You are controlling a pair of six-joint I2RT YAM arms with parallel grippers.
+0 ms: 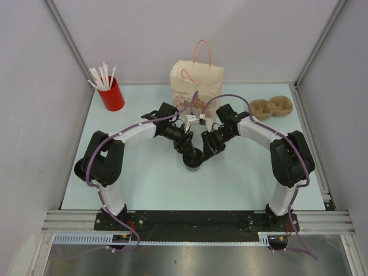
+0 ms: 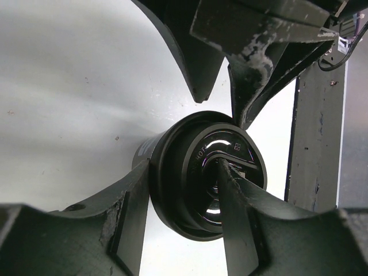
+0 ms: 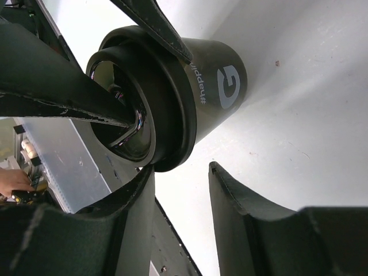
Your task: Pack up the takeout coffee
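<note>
Both arms have come together in the middle of the pale green tabletop [image 1: 149, 184], just in front of the bag. Between them stands the small round dark smoky-grey takeout coffee cup [image 3: 224, 86], upright as far as the overhead view shows. A squat black round plastic lid [image 2: 192, 158] sits on its mouth.

The left gripper [image 2: 183, 167] is clamped on the takeout coffee cup at the rim. One finger lies across the face of the lid and the other presses outside, over the lid's skirt and the top of the wall. That looks like a hold meant to pin the lid down and keep the cup from sliding, more than a hold for carrying.

The right gripper [image 3: 181, 167] comes in from the opposite side, its jaws half apart and straddling the lid's edge. One fingertip meets the rim; the other stands a little clear of the wall, with bare tabletop showing between. My guess is that it is there to press or check the far edge of the lid while the left steadies.

The cream paper bag with pink cord handles [image 1: 197, 83] stands upright behind them with its mouth up, ready to take the cup. A red cup of white straws [image 1: 112, 95] and a brown moulded-pulp cup carrier [image 1: 271, 107] sit well off to either side, out of the arms' way.
</note>
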